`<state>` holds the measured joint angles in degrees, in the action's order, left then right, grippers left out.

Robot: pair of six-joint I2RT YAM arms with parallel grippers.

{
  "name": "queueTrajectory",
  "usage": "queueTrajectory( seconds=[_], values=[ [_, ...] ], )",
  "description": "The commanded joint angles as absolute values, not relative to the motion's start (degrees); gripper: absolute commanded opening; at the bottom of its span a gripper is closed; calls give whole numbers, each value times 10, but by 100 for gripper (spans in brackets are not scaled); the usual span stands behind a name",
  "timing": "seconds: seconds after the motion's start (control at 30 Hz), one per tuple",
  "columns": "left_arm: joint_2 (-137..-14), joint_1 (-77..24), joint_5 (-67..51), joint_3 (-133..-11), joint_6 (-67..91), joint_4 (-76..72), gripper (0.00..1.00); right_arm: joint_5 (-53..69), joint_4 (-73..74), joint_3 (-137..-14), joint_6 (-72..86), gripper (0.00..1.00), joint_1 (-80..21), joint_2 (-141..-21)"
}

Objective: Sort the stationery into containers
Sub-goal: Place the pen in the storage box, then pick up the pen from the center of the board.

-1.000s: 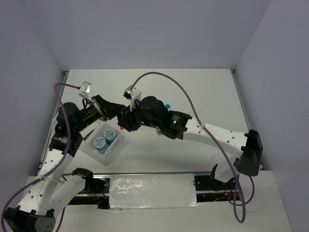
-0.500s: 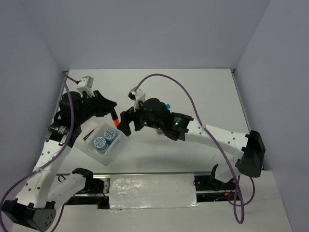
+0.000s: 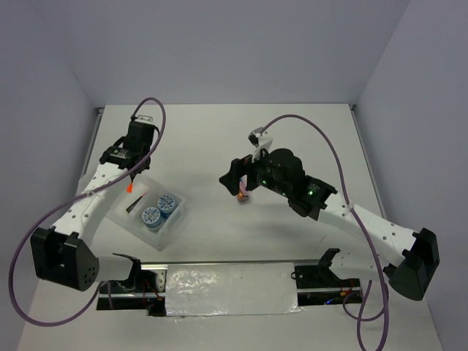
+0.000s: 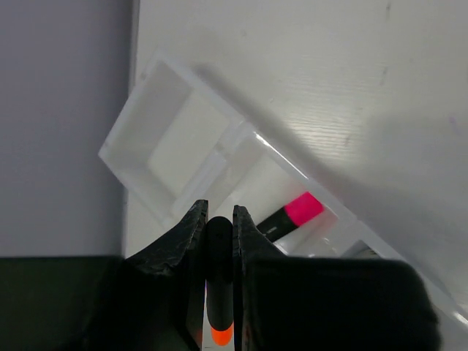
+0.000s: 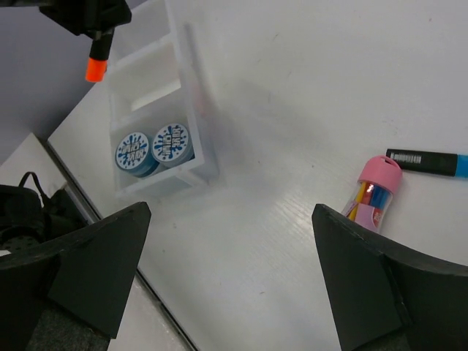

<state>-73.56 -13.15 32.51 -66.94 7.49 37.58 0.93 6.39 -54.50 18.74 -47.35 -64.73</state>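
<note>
My left gripper (image 4: 218, 216) is shut on a black marker with an orange cap (image 4: 219, 281). It hangs over the joined white containers (image 3: 172, 221) at the left of the table (image 3: 292, 139). A pink-capped marker (image 4: 291, 216) lies in a middle compartment, and two blue patterned rolls (image 5: 133, 152) (image 5: 170, 142) fill the near one. My right gripper (image 5: 231, 212) is open and holds nothing, above bare table right of the containers. A pink-topped stick (image 5: 376, 190) and a blue-capped marker (image 5: 431, 161) lie on the table beside it.
The far compartments of the containers (image 4: 175, 139) hold nothing. A grey side wall (image 4: 58, 110) stands close to the containers' left end. The table's near edge and metal rail (image 3: 234, 265) run just below them.
The two grippers were together over the table. The right one opened and drew back to the right. The left one shut on the orange-capped marker and carried it left over the containers.
</note>
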Motion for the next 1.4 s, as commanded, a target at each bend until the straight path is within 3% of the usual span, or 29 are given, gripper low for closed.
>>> queueTrajectory(
  seconds=[0.0,0.27,0.53,0.6,0.67,0.73,0.9,1.0,1.03,1.37],
  values=[
    [-767,-126,431,-680,19,368,0,20,45,-529,167,100,-463,-614],
    [-809,-116,418,-653,24,329,0,36,48,-510,151,100,-446,-579],
    [-818,-113,439,-605,54,321,20,42,50,-518,147,100,-437,-577],
    [-813,-112,450,-596,59,310,43,41,48,-520,149,100,-437,-577],
    [-803,-111,447,-592,62,302,55,46,47,-520,151,100,-438,-579],
    [-794,-109,437,-590,62,292,61,48,47,-522,153,100,-438,-582],
    [-773,-105,417,-591,76,289,65,38,54,-528,153,100,-436,-590],
    [-734,-105,397,-607,105,307,73,-19,107,-564,182,100,-420,-645],
    [-719,-105,375,-613,130,311,99,-24,159,-599,192,100,-411,-665],
    [-441,-105,244,-516,220,297,99,-229,397,-830,429,100,-348,-966]
  ],
)
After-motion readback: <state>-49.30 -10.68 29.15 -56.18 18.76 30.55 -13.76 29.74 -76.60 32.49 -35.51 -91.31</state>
